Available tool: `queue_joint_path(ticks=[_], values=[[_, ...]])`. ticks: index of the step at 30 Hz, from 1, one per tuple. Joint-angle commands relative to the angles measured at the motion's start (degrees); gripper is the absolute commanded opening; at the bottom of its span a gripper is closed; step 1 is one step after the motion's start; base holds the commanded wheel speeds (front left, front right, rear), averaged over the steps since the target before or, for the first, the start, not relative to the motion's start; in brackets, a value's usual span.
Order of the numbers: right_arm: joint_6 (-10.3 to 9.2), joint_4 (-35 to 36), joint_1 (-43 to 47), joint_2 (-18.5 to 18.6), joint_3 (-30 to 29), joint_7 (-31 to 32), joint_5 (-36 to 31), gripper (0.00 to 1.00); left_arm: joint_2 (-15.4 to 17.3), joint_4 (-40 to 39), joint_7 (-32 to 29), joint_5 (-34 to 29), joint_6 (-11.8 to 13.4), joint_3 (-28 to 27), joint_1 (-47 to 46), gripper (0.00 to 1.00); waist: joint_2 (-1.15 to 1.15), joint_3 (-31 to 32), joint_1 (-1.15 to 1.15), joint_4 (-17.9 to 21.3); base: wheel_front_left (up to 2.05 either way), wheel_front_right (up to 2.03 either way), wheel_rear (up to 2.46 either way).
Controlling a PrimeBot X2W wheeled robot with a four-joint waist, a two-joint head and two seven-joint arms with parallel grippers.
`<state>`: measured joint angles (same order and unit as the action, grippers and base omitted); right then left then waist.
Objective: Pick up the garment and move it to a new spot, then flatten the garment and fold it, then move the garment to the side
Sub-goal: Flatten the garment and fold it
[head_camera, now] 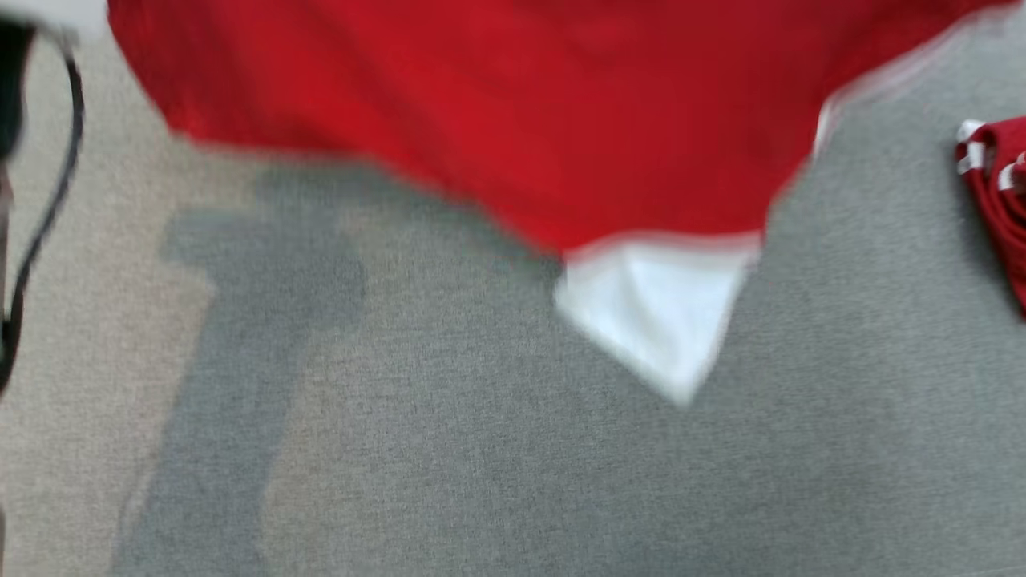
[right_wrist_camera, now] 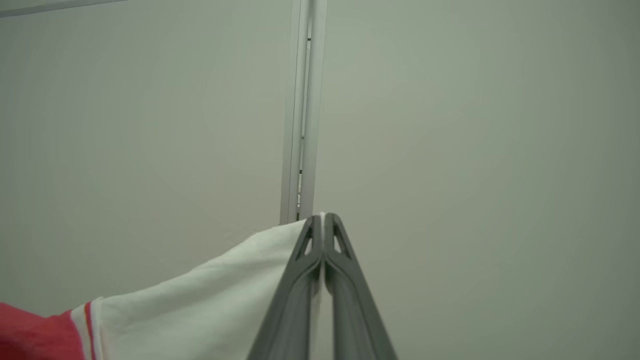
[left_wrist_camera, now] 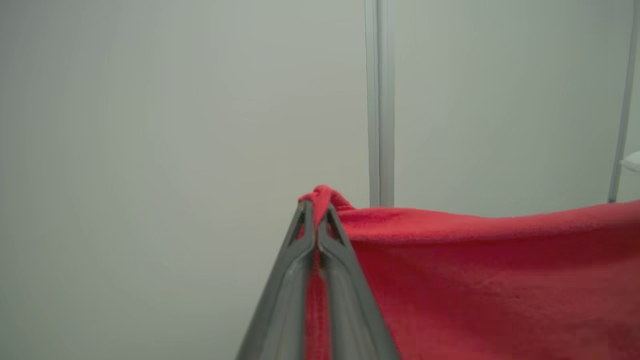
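Aloft, garment: we see the red garment (head_camera: pixel 513 104) stretched across the top of the head view, blurred and hanging clear above the grey worktop (head_camera: pixel 561 497).
White part: a white section (head_camera: pixel 657 312) drops from the garment's lower edge and tapers to a point over the worktop.
Left grip: the left end effector (left_wrist_camera: pixel 316 210) is clenched on a bunched fold of the red edge. Its fingers are pressed together with cloth running between them, and the fabric stretches away to the right of the left wrist view.
Right grip: the right end effector (right_wrist_camera: pixel 324 220) is clamped tight on a corner of the white cloth, which falls away to the left of the right wrist view, past a thin red stripe, to the red fabric.
Shadow: a dark, soft-edged shadow (head_camera: pixel 256 320) lies on the worktop below and to the left of the garment.
Second cloth: a crumpled red piece with white trim (head_camera: pixel 998 192) sits on the worktop at the right edge, well apart from the hanging cloth.
Cable: a dark cable (head_camera: pixel 48 200) curves down the left edge of the head view.
Backdrop: a pale wall with a vertical rail (left_wrist_camera: pixel 380 100) stands behind both grips.
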<state>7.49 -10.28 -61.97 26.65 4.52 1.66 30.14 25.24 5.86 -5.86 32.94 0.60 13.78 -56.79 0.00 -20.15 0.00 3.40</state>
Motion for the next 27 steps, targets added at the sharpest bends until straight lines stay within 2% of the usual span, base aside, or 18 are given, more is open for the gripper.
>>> queue_joint_path(ticks=[1, 6, 7, 12, 17, 21, 25, 27], values=[[0.01, -1.9, -2.5, -0.3, 0.6, -1.0, 0.5, 0.00, -0.4, 2.2, 0.9, -0.2, -0.6, 0.0, -2.7, 0.00, 0.00, -2.4, 0.00, -0.5, 0.00, 0.00, 0.00], [0.01, -13.8, -17.2, -3.0, 4.0, -7.7, 1.1, 0.00, -4.3, 17.2, 7.5, -1.2, -3.2, 0.6, -16.4, 0.00, 0.00, -4.3, 0.00, -0.8, 0.00, 0.00, 0.00], [0.01, -18.7, -22.2, -4.4, 4.6, -10.2, 1.2, 0.00, -5.6, 22.9, 10.2, -1.6, -3.6, 0.5, -20.8, 0.00, 0.00, -4.6, 0.00, -0.9, 0.00, 0.00, 0.00], [0.01, -30.9, -28.3, -9.5, 8.9, -12.9, 2.6, 0.00, -8.9, 37.3, 15.0, -0.4, -4.8, 0.2, -26.3, 0.00, 0.00, -5.3, 0.00, -0.3, 0.00, 0.00, 0.00], [0.00, -40.7, -23.7, -14.1, 14.0, -14.6, 5.9, 0.00, -12.2, 50.2, 18.1, 1.6, -6.5, 0.4, -23.2, 0.00, 0.00, -6.6, 0.00, 0.2, 0.00, 0.00, 0.00], [0.02, -45.6, -17.4, -16.8, 17.3, -15.7, 9.5, 0.00, -14.7, 57.0, 19.9, 3.1, -7.5, 0.7, -18.9, 0.00, 0.00, -8.3, 0.00, 0.3, 0.00, 0.00, 0.00], [0.02, -46.2, -9.5, -17.9, 19.4, -16.7, 13.8, 0.00, -16.3, 59.6, 20.9, 4.5, -8.0, 0.3, -13.0, 0.00, 0.00, -9.6, 0.00, 0.4, 0.00, 0.00, 0.00], [0.02, -44.7, -5.0, -17.4, 20.3, -16.9, 16.1, 0.00, -16.2, 58.3, 21.1, 5.1, -8.1, -0.7, -10.0, 0.00, 0.00, -9.7, 0.00, 0.2, 0.00, 0.00, 0.00]])
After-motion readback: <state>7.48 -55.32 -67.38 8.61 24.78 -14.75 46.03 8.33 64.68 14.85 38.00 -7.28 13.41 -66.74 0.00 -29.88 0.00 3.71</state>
